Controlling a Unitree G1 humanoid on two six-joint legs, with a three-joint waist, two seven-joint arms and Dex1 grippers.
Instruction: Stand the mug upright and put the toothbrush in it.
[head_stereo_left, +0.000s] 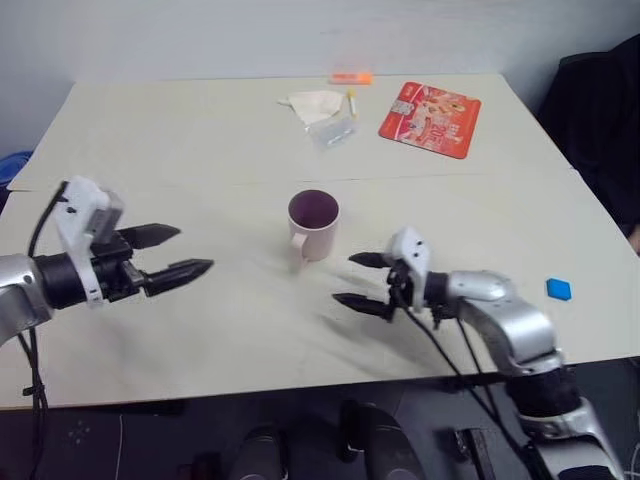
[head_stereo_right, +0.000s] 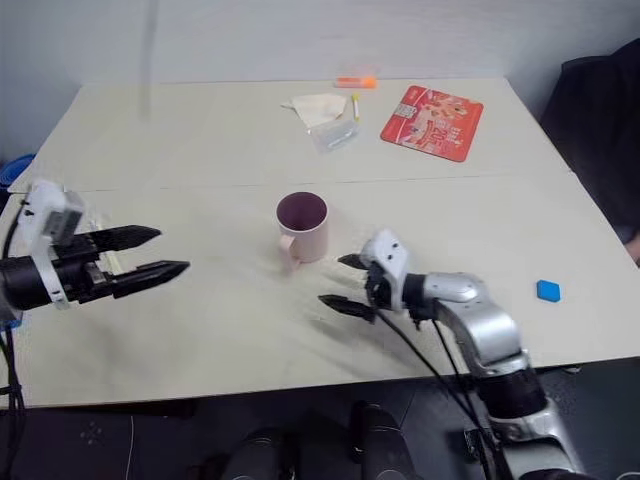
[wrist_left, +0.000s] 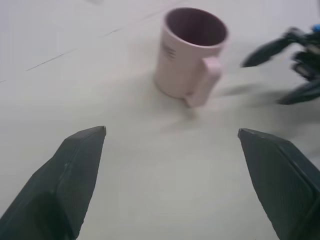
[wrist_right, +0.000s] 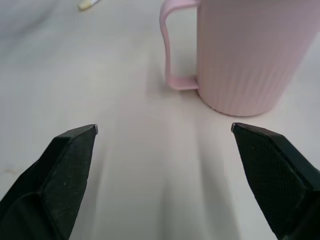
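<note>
The pale pink mug (head_stereo_left: 313, 228) stands upright in the middle of the table, its dark inside showing and its handle turned toward the near edge. My right gripper (head_stereo_left: 343, 278) is open just to the right of it, fingers pointing at the mug (wrist_right: 245, 55), apart from it. My left gripper (head_stereo_left: 196, 249) is open farther to the left, also aimed at the mug (wrist_left: 187, 55), with bare table between. A cream-white piece that looks like the toothbrush (head_stereo_right: 108, 256) lies on the table behind my left fingers, mostly hidden; its tip (wrist_right: 86, 5) shows past the mug's handle.
At the back of the table lie a red packet (head_stereo_left: 430, 118), a crumpled tissue (head_stereo_left: 312, 103), a clear wrapper (head_stereo_left: 332, 130), a thin yellow-tipped stick (head_stereo_left: 352, 98) and an orange item (head_stereo_left: 350, 77). A small blue block (head_stereo_left: 558, 289) sits near the right edge.
</note>
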